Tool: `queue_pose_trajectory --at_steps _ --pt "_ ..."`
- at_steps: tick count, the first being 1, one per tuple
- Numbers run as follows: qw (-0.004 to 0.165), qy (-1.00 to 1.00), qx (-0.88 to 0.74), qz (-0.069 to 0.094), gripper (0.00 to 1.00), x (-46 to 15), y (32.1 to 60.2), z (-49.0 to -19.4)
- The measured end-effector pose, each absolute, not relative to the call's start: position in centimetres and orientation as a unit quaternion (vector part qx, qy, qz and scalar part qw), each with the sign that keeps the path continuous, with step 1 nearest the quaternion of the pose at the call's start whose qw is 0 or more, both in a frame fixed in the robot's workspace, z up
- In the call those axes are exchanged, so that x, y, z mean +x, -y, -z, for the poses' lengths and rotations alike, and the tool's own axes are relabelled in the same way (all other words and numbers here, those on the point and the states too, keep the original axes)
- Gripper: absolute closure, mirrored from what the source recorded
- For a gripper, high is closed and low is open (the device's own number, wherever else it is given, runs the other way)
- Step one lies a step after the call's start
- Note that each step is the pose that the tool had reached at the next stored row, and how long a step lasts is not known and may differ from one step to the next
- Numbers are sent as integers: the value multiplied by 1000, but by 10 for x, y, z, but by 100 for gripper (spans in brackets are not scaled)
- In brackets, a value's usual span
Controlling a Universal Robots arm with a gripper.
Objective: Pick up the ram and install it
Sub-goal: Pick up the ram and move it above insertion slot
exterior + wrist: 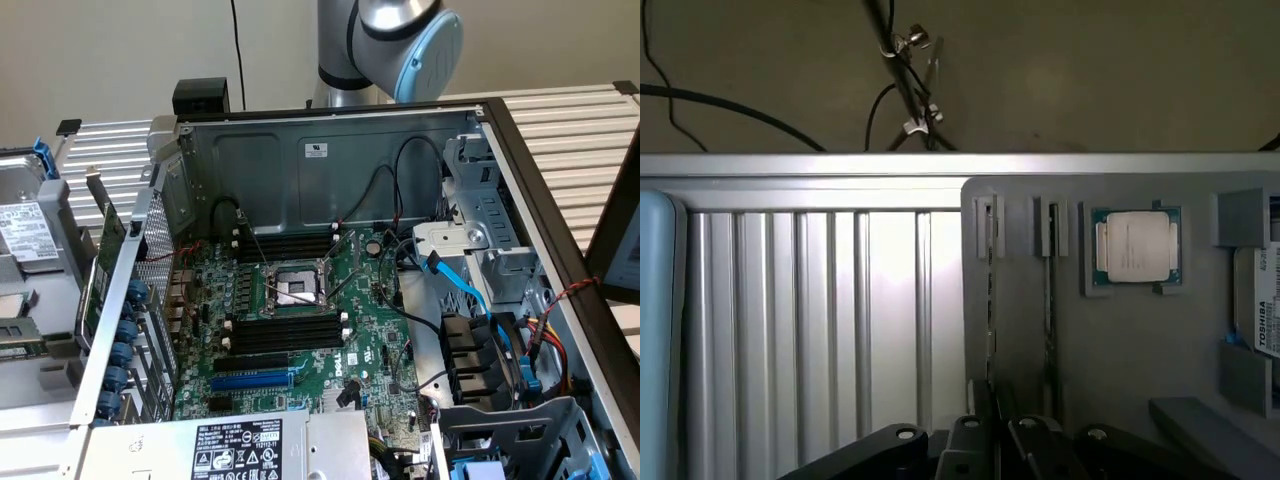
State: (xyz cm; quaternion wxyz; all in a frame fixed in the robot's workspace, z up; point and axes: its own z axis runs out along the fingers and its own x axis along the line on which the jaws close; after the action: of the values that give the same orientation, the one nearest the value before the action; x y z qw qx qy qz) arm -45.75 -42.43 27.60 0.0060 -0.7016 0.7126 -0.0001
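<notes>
Wrist view has the gripper point(997, 440) hanging above a grey tray point(1120, 340), and from here I cannot tell whether it is clenched or released. Close to it and in line with it, the ram point(988, 290) stands on edge in a narrow slot of that tray. A second thin stick point(1048, 300) stands in the neighbouring slot, with a processor chip point(1135, 245) seated beside that. The tray lies on the slatted metal bench point(820, 320). Over in the exterior view the arm point(400, 40) rises behind the open computer case point(330, 160), where long black memory slots point(285, 333) flank the processor socket point(295, 285).
</notes>
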Motion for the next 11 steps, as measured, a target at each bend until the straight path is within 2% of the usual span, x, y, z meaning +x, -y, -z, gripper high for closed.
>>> queue_pose_trajectory --at_steps 11 --pt "6 -704 -710 0 87 -451 433 -322"
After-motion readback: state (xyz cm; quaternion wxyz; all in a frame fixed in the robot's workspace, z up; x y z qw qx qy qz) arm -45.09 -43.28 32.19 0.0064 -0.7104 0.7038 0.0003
